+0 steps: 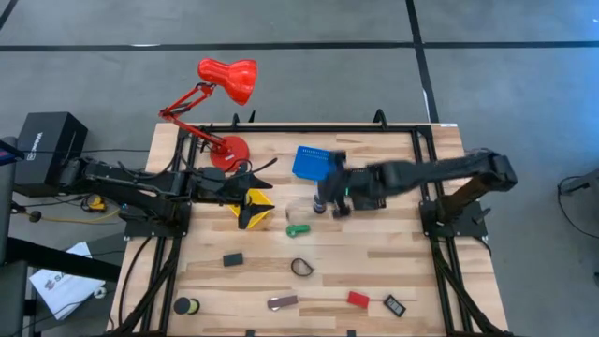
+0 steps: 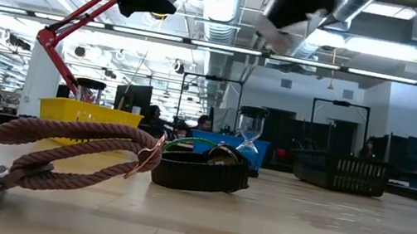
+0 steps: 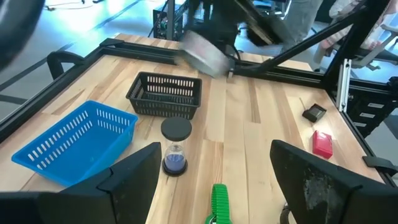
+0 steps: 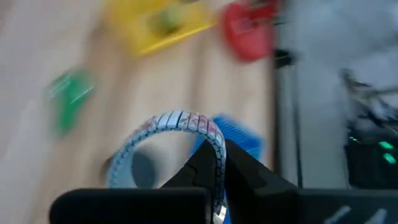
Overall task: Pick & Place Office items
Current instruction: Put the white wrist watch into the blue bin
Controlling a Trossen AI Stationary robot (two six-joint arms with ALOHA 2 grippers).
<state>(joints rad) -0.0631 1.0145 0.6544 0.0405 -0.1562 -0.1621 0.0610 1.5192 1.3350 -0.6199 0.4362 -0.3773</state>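
Wooden table point(image 1: 374, 281) under bright office ceiling lights; near the blue basket point(image 1: 314, 161), the right gripper point(image 4: 214, 177) pinches a metal band point(image 4: 180, 121), the left gripper point(image 3: 214, 180) spread above the yellow basket.

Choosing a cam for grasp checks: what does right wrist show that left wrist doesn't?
Only right wrist: the right hand shut on a ribbed ring, seen close up, plus the yellow basket and red lamp base.
Only left wrist: the open left hand, the black basket, the red block and a black block; the right arm is just a blur there.
Both: the blue basket and the green piece.
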